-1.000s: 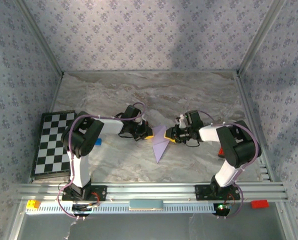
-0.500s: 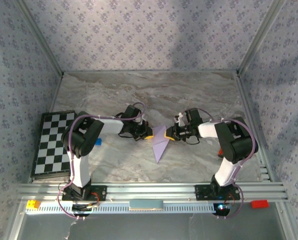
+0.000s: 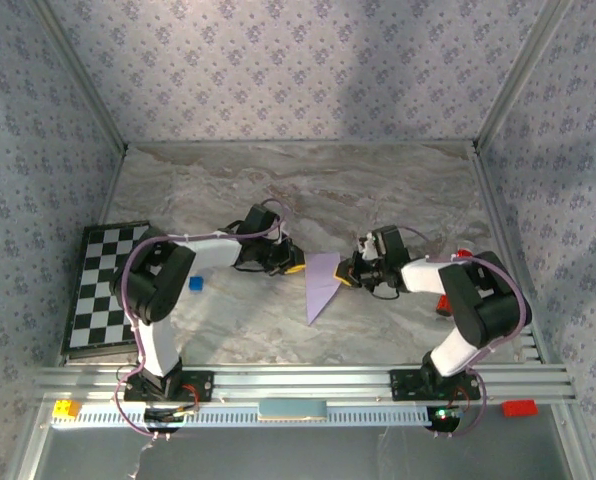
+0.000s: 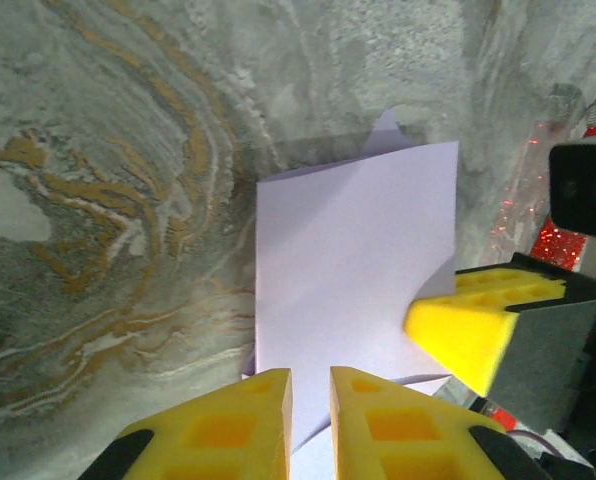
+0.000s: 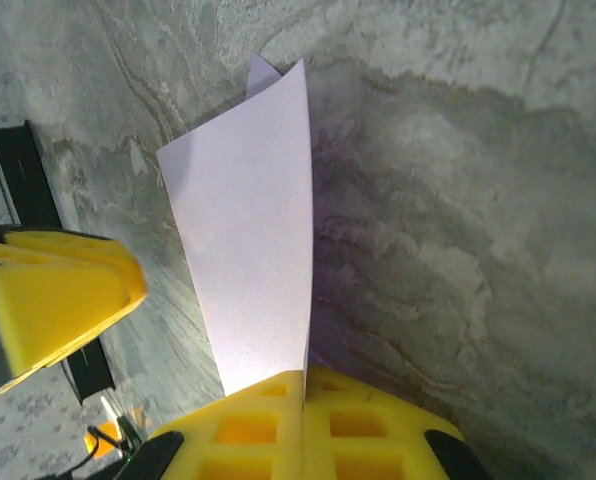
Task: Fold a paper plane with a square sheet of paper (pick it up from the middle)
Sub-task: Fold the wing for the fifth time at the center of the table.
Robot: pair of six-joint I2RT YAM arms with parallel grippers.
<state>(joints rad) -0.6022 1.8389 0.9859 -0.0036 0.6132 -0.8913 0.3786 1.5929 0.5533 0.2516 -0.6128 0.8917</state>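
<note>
Both arms reach low and inward, elbows bent, wrists nearly nose to nose. The left gripper (image 3: 296, 268) holds its fingers a sliver apart, while the right gripper (image 3: 346, 278) is pinched tight on the paper (image 3: 321, 284).

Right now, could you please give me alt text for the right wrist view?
The shut yellow fingers of the right gripper pinch the near end of a folded pale lilac sheet of paper, which stretches away above a grey marbled tabletop. Another yellow finger sits at the left edge.
</note>
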